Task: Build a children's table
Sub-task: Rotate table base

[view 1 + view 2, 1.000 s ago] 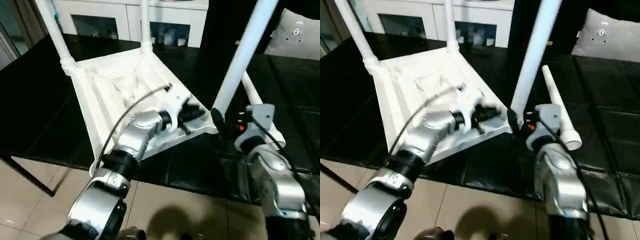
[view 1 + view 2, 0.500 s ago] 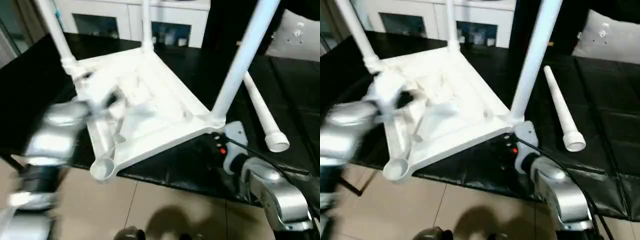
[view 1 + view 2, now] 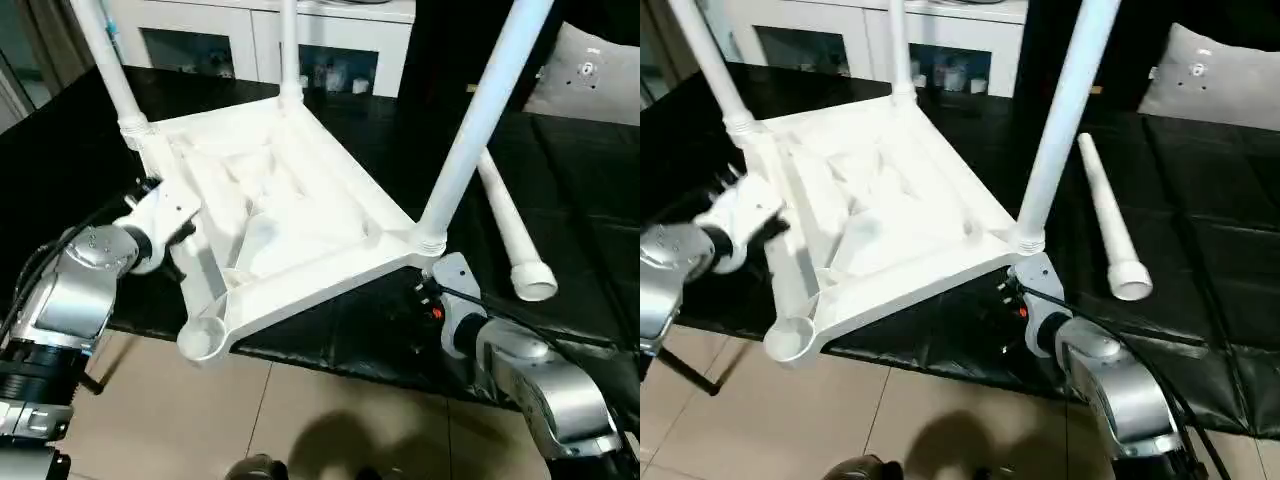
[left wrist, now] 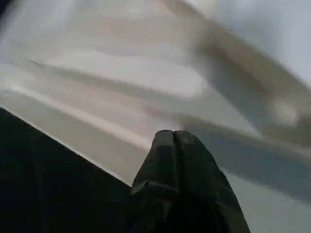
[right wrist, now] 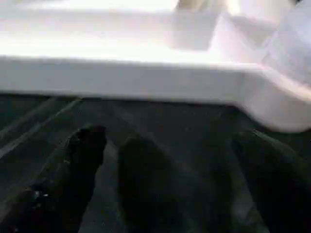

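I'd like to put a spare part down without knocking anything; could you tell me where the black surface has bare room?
The black surface is bare right of the loose leg, and at the left beyond the upturned table top. It is crowded by the near corner with the standing leg, where the right pincer sits, and along the left rim by the left pincer.

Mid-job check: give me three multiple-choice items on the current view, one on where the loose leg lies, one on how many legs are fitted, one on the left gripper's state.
1. Where is the loose leg?
A. on the dark mat beside the table top's right edge
B. in the left gripper
C. on the tiled floor

2. How many legs stand in the upturned table top?
A. one
B. three
C. four

3. The left gripper is:
A. wide open
B. shut on a leg
C. shut, holding nothing

Key: 1 A, it lies flat on the mat; 2 B, the near socket is open; 3 C, its fingertips meet with nothing between.
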